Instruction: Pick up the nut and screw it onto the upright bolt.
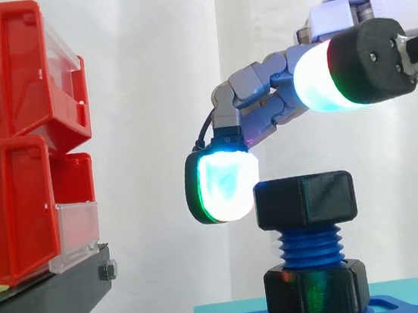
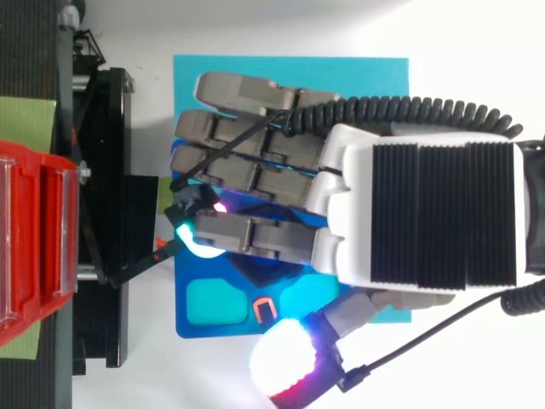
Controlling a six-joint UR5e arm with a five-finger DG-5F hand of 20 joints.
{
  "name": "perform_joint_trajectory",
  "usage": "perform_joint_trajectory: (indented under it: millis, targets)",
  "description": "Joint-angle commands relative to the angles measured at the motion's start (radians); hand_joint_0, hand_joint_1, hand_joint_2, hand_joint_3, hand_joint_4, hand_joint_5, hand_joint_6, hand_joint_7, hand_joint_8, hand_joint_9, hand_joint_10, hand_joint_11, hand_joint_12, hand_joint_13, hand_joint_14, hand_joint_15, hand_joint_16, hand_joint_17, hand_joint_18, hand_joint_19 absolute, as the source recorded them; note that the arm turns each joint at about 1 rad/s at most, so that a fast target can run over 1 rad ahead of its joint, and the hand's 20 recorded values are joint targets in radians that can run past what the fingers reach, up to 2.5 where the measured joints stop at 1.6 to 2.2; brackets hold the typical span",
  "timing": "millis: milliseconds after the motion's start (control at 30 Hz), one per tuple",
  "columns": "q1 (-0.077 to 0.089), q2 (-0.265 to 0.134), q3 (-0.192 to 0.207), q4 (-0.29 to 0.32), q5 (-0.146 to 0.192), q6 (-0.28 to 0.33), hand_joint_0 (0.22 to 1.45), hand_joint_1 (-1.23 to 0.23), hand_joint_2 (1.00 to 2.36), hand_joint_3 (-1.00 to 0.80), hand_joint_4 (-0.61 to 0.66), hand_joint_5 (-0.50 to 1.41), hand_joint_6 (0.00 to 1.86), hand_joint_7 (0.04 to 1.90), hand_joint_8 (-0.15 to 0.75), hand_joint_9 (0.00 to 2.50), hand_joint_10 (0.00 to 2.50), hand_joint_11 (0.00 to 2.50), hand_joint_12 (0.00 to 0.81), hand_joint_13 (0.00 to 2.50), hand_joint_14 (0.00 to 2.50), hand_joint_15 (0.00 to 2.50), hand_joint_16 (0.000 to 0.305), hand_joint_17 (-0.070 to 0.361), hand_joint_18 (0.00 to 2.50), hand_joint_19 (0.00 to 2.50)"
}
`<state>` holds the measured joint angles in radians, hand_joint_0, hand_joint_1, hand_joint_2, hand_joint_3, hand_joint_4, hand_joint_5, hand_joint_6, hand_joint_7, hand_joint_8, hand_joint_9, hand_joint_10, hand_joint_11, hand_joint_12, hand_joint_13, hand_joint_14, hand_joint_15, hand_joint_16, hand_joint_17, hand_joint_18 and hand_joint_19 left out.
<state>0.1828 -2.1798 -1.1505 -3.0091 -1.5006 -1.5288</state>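
Two bins (image 1: pixel 8 135) sit stacked, one on the other, on a stand (image 1: pixel 51 298) at the left of the scene. Right of the stand lies a mat (image 2: pixel 375 77), and on the mat a base plate (image 2: pixel 192 328). The bolt (image 1: pixel 312 247) stands upright on the plate, with a lower nut (image 1: pixel 317 290) around its foot and the nut (image 1: pixel 306 199) on its top end, bare thread between the two. The hand (image 2: pixel 426 213) reaches in from the right, above the bolt. One fingertip pad (image 1: pixel 223 181) hangs just left of the nut, at its level. The thumb pad (image 1: pixel 321 78) is higher, on the near side, apart from the nut.
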Motion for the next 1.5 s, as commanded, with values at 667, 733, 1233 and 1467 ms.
perform_joint_trajectory:
  millis: [667, 733, 1233, 1467]
  targets:
    - [-0.057, 0.0, -0.003, -0.005, -0.07, -0.017, 0.52, -0.17, 1.0, -0.5, 0.21, -0.06, 0.5, 1.5, 0.289, 0.52, 0.0, 0.0, 0.298, 0.49, 0.0, 0.0, 0.028, 0.063, 0.11, 0.0]
    - [-0.063, 0.0, -0.009, -0.001, -0.078, -0.019, 0.52, -0.17, 1.0, -0.5, 0.21, -0.06, 0.5, 1.5, 0.289, 0.53, 0.0, 0.0, 0.297, 0.5, 0.0, 0.0, 0.028, 0.063, 0.12, 0.0]
    - [-0.098, 0.0, -0.009, -0.005, -0.109, -0.019, 0.52, -0.17, 1.0, -0.5, 0.22, -0.05, 0.52, 1.44, 0.285, 0.58, 0.0, 0.0, 0.282, 0.56, 0.0, 0.0, 0.026, 0.058, 0.18, 0.0]
    - [-0.103, 0.0, -0.008, 0.003, -0.118, -0.019, 0.51, -0.14, 1.0, -0.5, 0.28, -0.13, 0.5, 0.97, 0.268, 0.54, 0.0, 0.0, 0.297, 0.53, 0.0, 0.0, 0.028, 0.063, 0.16, 0.0]
